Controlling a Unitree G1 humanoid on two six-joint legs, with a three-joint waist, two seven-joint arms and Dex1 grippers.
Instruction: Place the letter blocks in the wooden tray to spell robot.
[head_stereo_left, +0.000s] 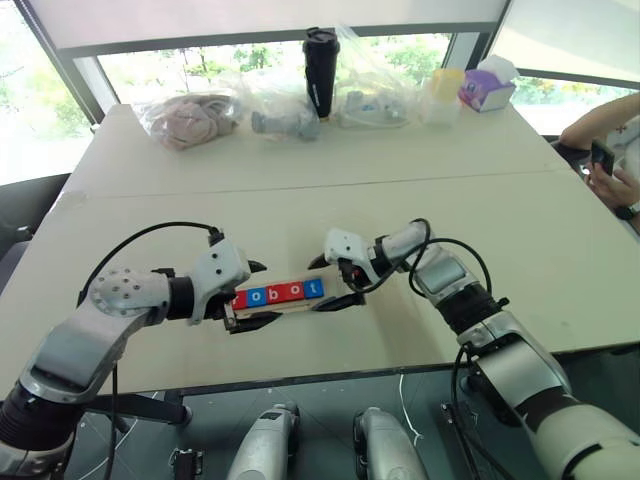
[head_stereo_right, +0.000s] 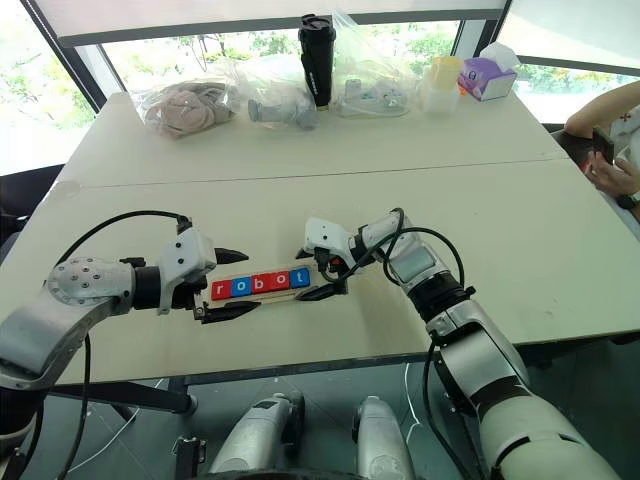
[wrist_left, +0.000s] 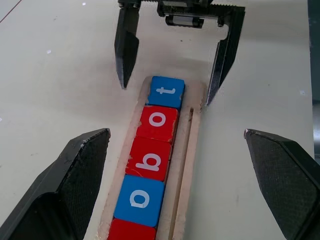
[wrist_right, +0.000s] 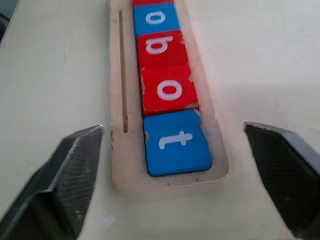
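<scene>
The wooden tray (wrist_left: 189, 150) lies on the table near its front edge. Five letter blocks fill it in a row: red r (head_stereo_right: 220, 290), blue o (head_stereo_right: 240, 287), red b (wrist_left: 148, 159), red o (wrist_left: 158, 122) and blue t (wrist_right: 176, 142). My left gripper (head_stereo_left: 268, 293) is open, one finger on each long side of the tray's r end. Facing it, my right gripper (head_stereo_left: 313, 286) is also open and straddles the t end, its fingers (wrist_left: 125, 55) clear of the tile. Neither holds anything.
At the table's far edge stand a black tumbler (head_stereo_left: 321, 70), several clear plastic bags (head_stereo_left: 190, 118), a yellow cup (head_stereo_left: 445, 92) and a purple tissue box (head_stereo_left: 487, 88). A person's hand with a phone (head_stereo_left: 608, 165) is at the right edge.
</scene>
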